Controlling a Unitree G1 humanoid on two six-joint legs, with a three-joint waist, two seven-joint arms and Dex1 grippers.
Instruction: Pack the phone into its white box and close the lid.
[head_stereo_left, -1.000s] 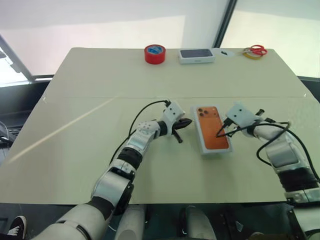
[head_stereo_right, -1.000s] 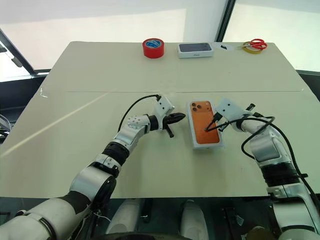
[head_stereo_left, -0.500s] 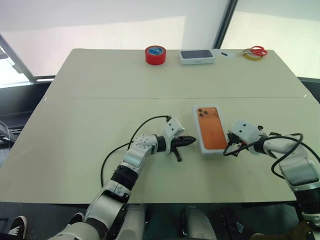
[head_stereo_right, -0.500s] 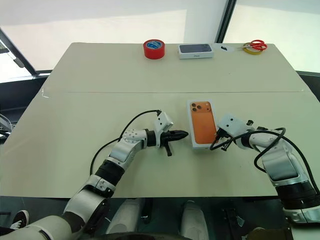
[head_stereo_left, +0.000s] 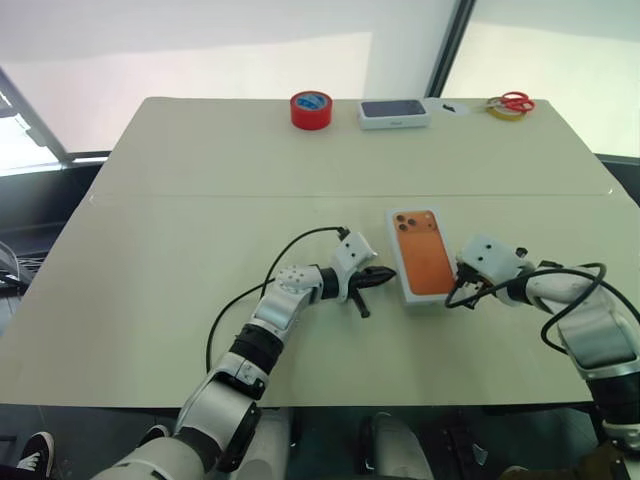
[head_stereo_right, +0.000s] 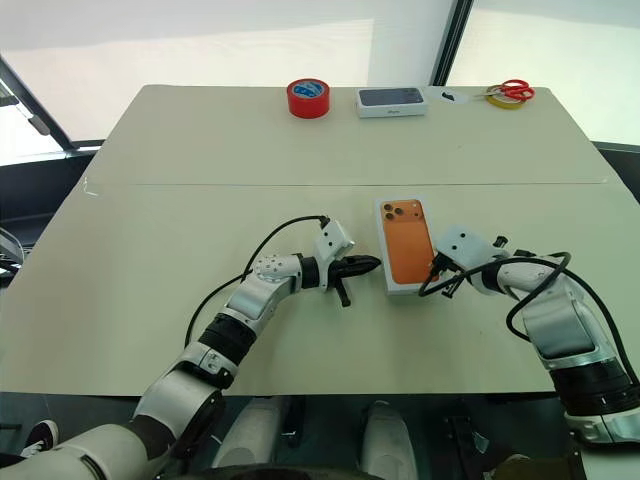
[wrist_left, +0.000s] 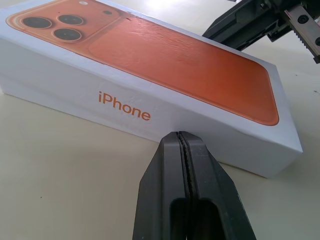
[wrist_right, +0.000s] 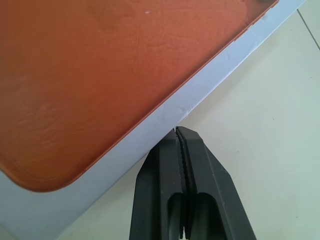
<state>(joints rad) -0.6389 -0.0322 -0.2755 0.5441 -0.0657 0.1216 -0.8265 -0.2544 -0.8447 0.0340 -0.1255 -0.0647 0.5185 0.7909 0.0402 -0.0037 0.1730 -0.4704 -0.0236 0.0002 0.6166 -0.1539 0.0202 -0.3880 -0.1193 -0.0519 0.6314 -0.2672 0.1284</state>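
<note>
At mid-table, the closed white box (head_stereo_left: 424, 258), its lid (wrist_left: 165, 60) bearing an orange phone print, lies flat between the left gripper (head_stereo_left: 378, 276) and right gripper (head_stereo_left: 462, 292), both pinched shut and empty, so press inward evenly from both sides to seat the lid without skewing it.

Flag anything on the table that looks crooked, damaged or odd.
Nothing stands out. The closed phone box lies flat on the table, lid seated evenly, with the shut left hand and right hand at its two long sides. The red tape roll, the dark-topped box and the scissors sit along the far edge.
</note>
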